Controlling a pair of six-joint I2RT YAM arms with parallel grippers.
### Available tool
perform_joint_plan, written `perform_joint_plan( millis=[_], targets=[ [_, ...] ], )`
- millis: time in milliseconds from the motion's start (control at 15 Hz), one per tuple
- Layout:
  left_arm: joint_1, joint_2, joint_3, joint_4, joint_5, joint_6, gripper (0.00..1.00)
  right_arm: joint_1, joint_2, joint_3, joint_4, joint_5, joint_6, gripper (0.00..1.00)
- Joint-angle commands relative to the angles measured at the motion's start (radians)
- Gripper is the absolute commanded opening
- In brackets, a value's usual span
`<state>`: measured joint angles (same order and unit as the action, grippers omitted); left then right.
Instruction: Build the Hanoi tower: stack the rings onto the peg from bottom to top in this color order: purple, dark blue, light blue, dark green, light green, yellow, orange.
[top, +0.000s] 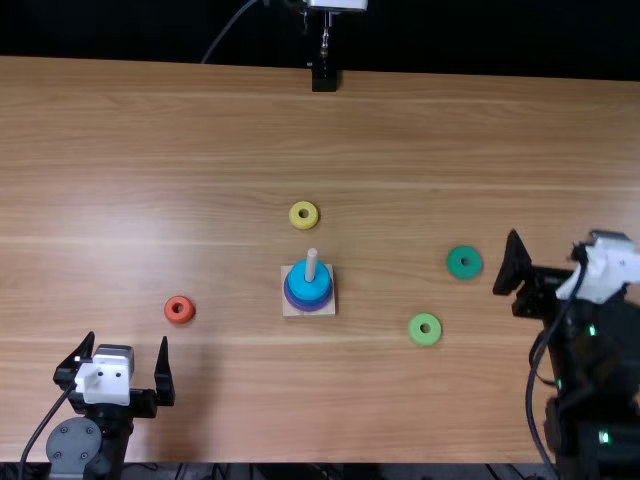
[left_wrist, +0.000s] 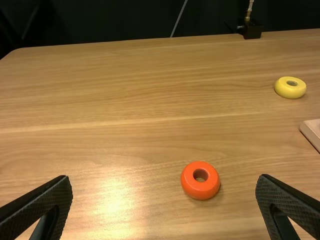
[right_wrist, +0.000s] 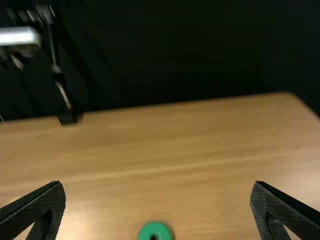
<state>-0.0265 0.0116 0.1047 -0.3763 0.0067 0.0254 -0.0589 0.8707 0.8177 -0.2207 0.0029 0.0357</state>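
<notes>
Top view, left end effector (top: 127, 338) wide open, right end effector (top: 600, 250) wide open

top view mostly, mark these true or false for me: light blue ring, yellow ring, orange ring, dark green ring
1. The light blue ring is topmost on the peg. True.
2. The yellow ring is on the peg. False: the yellow ring lies on the table.
3. The orange ring is the loose ring nearest the left gripper. True.
4. The right gripper holds the dark green ring. False: the right gripper is open and the dark green ring lies on the table.
</notes>
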Motion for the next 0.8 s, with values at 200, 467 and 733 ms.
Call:
perform_joint_plan(
  millis=[200, 467, 733],
  targets=[
    [-0.003, -0.012, -0.105, -0.082, 0.003, 0.011, 1.00, 0.011, 0.355, 0.253, -0.322, 0.021, 0.012, 1.00],
    [-0.003, -0.012, -0.105, -0.082, 0.003, 0.011, 1.00, 0.014, 0.557, 0.324, -0.423, 0.017, 0.128, 1.00],
    [-0.003, -0.012, -0.105, -0.082, 0.003, 0.011, 1.00, 0.014, 0.738, 0.348, -0.450, 0.017, 0.194, 1.00]
  ],
)
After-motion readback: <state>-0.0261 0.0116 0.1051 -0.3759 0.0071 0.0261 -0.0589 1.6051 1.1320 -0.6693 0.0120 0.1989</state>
